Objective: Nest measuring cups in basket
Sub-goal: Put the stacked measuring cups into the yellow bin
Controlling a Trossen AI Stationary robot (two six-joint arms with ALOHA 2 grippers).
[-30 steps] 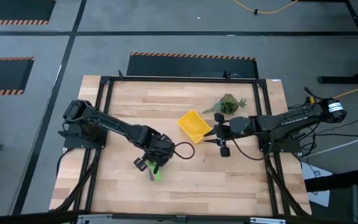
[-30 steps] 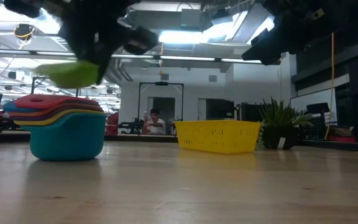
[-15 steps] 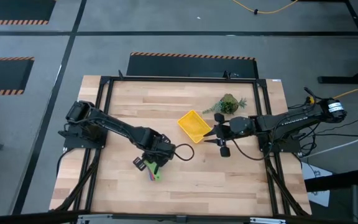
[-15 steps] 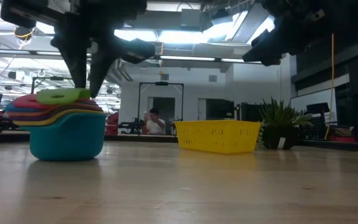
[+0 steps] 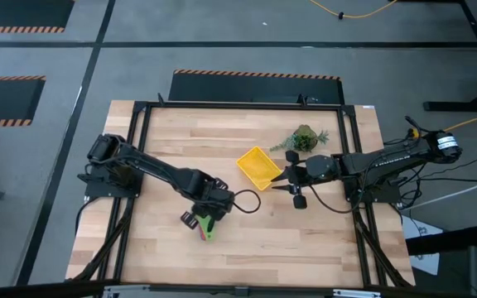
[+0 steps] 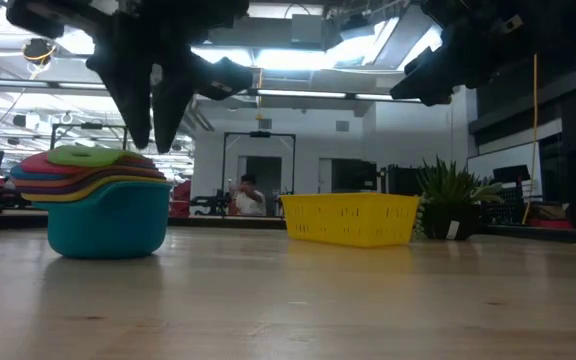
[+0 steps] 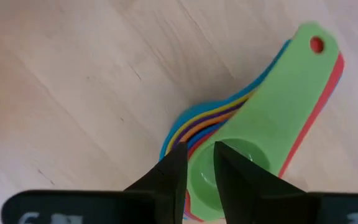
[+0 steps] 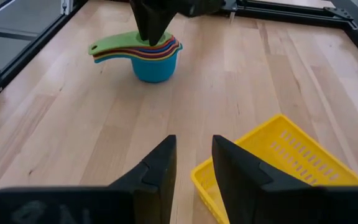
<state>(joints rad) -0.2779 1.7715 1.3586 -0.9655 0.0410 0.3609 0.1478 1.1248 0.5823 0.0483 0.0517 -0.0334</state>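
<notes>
High view – left end effector [image 5: 205, 217]: mine, directly over the cups [image 5: 204, 228], on the tabletop [image 5: 263, 240] toward its front.
High view – right end effector [image 5: 286, 180]: mine, waiting just beside the basket [image 5: 258, 165], which sits mid-tabletop, well apart from the cups.
Low view – cups: one nested stack, green cup [image 6: 86, 155] uppermost in the big blue one, resting on the tabletop. My left fingers [image 6: 140, 95] hang just above the stack, apparently clear of it.
Low view – basket [image 6: 352, 219]: nothing shows above its rim; plant [image 6: 450, 198] just behind it.
Left wrist view – fingers [image 7: 174, 171]: a narrow gap between them, straddling the green cup's bowl rim [image 7: 232, 163]; clamped on nothing.
Right wrist view – fingers [image 8: 159, 168]: slightly apart, holding nothing, at the basket's [image 8: 278, 155] near corner.
Step in hand, my reading: nesting looks complete; the stack is not yet in the basket.
Next move: grip the whole stack, likely low on the blue cup or by the handles, and carry it over level.
</notes>
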